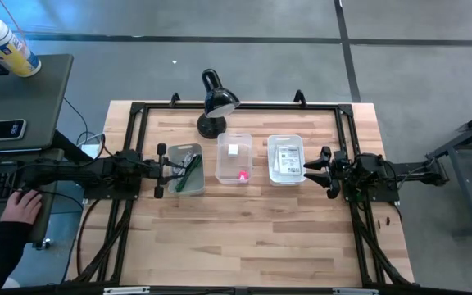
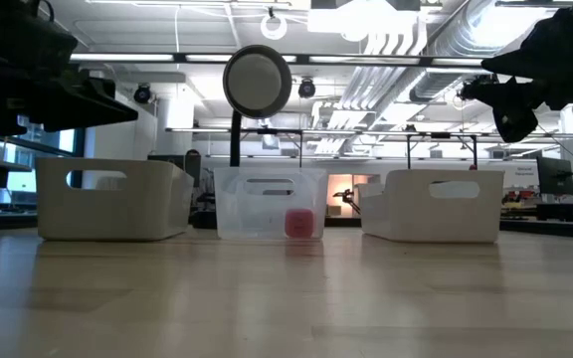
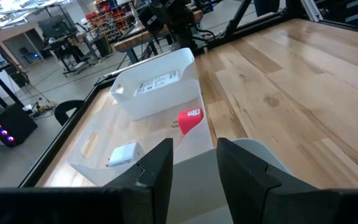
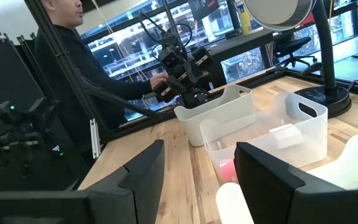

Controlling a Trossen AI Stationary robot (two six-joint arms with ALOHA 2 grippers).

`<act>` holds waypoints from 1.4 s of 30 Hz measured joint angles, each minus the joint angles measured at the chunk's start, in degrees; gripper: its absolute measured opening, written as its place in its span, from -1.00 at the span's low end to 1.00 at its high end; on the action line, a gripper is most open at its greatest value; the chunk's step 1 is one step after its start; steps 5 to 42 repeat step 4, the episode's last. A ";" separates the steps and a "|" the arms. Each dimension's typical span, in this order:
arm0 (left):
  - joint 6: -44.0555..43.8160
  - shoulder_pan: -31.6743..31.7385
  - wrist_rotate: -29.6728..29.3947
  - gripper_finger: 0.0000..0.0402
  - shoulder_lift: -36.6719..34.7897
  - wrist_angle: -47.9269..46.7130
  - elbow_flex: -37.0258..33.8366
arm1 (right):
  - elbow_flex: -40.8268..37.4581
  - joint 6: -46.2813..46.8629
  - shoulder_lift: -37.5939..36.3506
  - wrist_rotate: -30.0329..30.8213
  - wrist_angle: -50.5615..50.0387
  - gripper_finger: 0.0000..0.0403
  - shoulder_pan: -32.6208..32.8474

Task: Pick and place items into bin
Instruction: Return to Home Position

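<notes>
**Grippers open beside filled bins**

Packets (image 1: pixel 286 159) are lying in the white bin (image 1: pixel 285 138), their print too small to read. Pink cube (image 1: pixel 242 174) and white block (image 1: pixel 233 150) are sitting in the clear bin (image 1: pixel 220 164). Cords (image 1: pixel 183 159) and green stick (image 1: pixel 192 170) are lying in the left bin (image 1: pixel 185 147). Left gripper (image 1: pixel 161 170) and right gripper (image 1: pixel 322 170) are hanging spread open at the row's ends, with bare counter (image 1: pixel 252 238) in front.

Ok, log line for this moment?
left hand open, empty, by left bin | right hand open, empty, by right bin | cords, green stick: left bin | white block, pink cube: clear bin | packets: right bin
</notes>
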 joint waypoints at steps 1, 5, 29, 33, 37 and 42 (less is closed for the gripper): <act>0.00 0.02 0.00 -0.44 0.00 0.00 0.00 | 0.00 0.00 -0.02 0.00 0.00 -0.09 -0.01; 0.00 0.01 0.00 -0.44 0.00 0.01 0.00 | 0.00 0.01 0.00 0.00 0.00 -0.09 -0.02; 0.00 0.01 0.00 -0.44 0.00 0.01 0.00 | 0.00 0.01 0.00 0.00 0.00 -0.09 -0.02; 0.00 0.01 0.00 -0.44 0.00 0.01 0.00 | 0.00 0.01 0.00 0.00 0.00 -0.09 -0.02; 0.00 0.01 0.00 -0.44 0.00 0.01 0.00 | 0.00 0.01 0.00 0.00 0.00 -0.09 -0.02; 0.00 0.01 0.00 -0.44 0.00 0.01 0.00 | 0.00 0.01 0.00 0.00 0.00 -0.09 -0.02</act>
